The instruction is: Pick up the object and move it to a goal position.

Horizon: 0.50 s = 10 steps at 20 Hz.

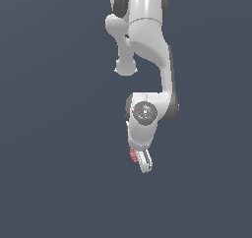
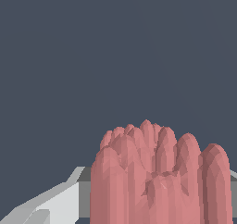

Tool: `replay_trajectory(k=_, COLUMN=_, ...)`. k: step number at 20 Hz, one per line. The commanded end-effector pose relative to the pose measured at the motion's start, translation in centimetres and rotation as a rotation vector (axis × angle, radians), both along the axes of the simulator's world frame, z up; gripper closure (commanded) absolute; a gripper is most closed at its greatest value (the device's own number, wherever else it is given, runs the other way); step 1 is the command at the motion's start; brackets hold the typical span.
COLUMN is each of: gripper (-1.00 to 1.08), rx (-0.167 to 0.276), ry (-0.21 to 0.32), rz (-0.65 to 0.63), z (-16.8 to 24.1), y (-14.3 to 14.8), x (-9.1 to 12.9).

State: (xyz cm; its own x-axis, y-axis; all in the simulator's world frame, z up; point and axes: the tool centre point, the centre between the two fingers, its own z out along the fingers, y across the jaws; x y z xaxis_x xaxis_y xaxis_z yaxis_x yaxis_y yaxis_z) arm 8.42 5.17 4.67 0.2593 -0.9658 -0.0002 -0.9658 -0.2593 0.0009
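- Lower centre of the exterior view: the gripper (image 1: pixel 140 159) appears to clasp the salmon-red object (image 1: pixel 133 155) between its jaws.
- Advice: hold the squeeze firm and carry smoothly toward the goal.

object (image 2: pixel 157 177): salmon-red, ridged bumpy lobes, darker in the creases | hand (image 1: pixel 141 159): glossy white, dark slot along the visible finger | finger (image 2: pixel 55 204): white and pale grey facets | arm (image 1: pixel 147 40): white, dark grey joints | wrist flange (image 1: pixel 145 112): grey disc, speckled | backdrop (image 1: pixel 49 133): plain slate blue-grey
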Motion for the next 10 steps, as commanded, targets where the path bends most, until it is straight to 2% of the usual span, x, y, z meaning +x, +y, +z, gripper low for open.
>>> replay_trajectory(k=1, gripper=1.08, rx=0.0, ry=-0.001, rz=0.0, z=0.6, y=-0.3, x=-0.3)
replay_trajectory(k=10, gripper=1.08, rx=0.002, ry=0.0, rz=0.0, z=4.4, y=-2.3, x=-2.9)
